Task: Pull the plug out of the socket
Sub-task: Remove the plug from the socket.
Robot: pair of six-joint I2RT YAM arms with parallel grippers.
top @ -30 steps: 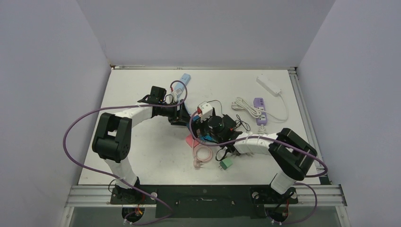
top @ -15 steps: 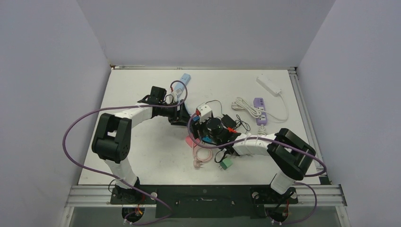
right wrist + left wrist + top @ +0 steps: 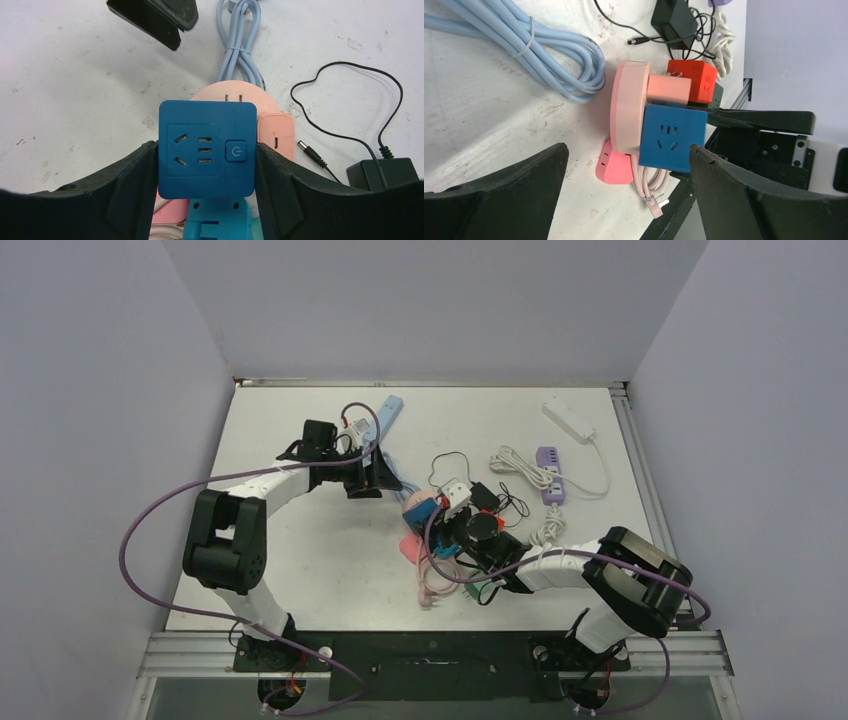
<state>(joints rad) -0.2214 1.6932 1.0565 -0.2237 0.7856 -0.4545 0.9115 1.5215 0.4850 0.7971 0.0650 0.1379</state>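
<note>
While right gripper (image 3: pixel 206 172) is clamped on the blue cube (image 3: pixel 206 145), one black finger (image 3: pixel 127 190) flat against each side wall, left gripper (image 3: pixel 627 155) hangs above the cluster with jaws spread wide, holding nothing. Cube: square, saturated blue, rounded corners. The face toward the wrist camera carries a three-pin outlet, three small slots and a square power button. One side sits against the flat face of the pink socket (image 3: pixel 626 110), a round disc standing on edge. No metal pins show at that joint; seating depth cannot be told. Peach plug (image 3: pixel 666 90) sits on the same face, just beside the cube, with a red cube (image 3: pixel 691 80) apart from it beyond. Pale blue cable (image 3: pixel 549 45) loops up to the disc's back. Black adapter (image 3: pixel 676 20) and thin cord (image 3: pixel 345 67) lie near on one side; white table (image 3: pixel 484 115) shows on the other. Top view: cluster near mid-table, well apart from side rails (image 3: pixel 640 490).
</note>
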